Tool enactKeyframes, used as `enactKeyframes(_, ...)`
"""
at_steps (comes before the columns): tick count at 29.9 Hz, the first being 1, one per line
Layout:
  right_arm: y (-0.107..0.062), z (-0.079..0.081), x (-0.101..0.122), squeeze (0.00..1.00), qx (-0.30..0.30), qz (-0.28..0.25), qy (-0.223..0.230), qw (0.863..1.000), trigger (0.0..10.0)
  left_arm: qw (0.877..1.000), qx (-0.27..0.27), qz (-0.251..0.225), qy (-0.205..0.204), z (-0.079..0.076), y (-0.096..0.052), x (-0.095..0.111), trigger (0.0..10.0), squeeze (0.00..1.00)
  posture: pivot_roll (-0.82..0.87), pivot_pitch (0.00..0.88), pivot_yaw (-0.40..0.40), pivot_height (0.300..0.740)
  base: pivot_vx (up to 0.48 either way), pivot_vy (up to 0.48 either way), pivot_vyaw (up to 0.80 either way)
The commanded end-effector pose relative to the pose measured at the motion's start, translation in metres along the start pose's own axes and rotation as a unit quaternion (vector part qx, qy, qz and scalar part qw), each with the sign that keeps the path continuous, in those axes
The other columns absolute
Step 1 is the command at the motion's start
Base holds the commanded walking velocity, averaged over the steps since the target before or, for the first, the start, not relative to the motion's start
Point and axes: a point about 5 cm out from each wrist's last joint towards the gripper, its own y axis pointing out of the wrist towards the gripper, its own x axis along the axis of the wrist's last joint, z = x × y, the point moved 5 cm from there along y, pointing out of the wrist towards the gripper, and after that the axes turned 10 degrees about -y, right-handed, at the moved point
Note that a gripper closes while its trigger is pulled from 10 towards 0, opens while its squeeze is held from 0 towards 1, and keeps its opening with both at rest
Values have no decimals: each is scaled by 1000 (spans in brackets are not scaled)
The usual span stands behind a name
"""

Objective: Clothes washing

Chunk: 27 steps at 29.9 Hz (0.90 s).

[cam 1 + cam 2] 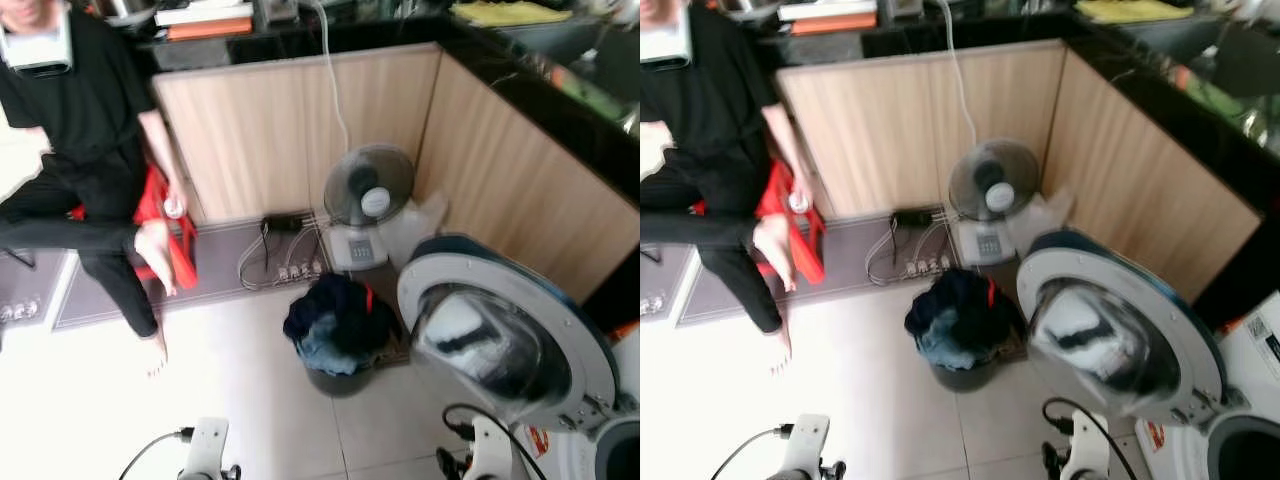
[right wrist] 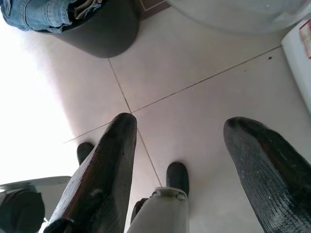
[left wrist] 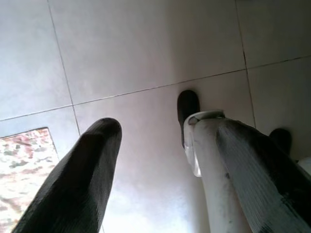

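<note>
On the tiled floor (image 1: 240, 400) in front of me sits a dark laundry basket (image 1: 338, 378), piled high with dark and blue clothes (image 1: 335, 320). Just to its right I see the washing machine (image 1: 1250, 410) with its round door (image 1: 505, 335) swung wide open toward the basket. Behind the basket stands a small fan (image 1: 368, 195) against the wooden counter wall (image 1: 270, 120), and a power strip with cables (image 1: 285, 262) lies on a grey mat (image 1: 215, 265) beside it. A person in black clothes (image 1: 85, 150) sits on a red stool (image 1: 165, 225) far to my left, with bare feet.

My left gripper (image 3: 160, 170) hangs low over the bare tiles, its two black fingers (image 3: 82, 179) spread wide with nothing between them. My right gripper (image 2: 194, 170) also hangs low with its fingers (image 2: 267, 165) wide apart and holding nothing. Through the right wrist view I can see the basket and some blue jeans (image 2: 43, 13) in it, near but not touching my fingers.
</note>
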Motion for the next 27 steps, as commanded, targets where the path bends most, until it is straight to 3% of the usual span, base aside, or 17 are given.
enactKeyframes(1, 0, 2, -2, 0, 4, -1, 9, 1000, 10000, 1000, 3, -2, 9, 4, 0, 2, 10000, 0, 33, 55, -15, 740, 0, 0, 0)
enactKeyframes(6, 0, 2, -1, 0, 3, -2, 5, 1000, 10000, 999, 4, 2, 32, 4, 0, 1, 10000, 0, 33, 55, -15, 740, 0, -78, 0)
enactKeyframes(27, 0, 0, -2, 0, -5, 0, 4, 1000, 10000, 1000, 3, 3, 30, 4, 0, -1, 10000, 0, 31, 62, -16, 740, 0, -480, 0)
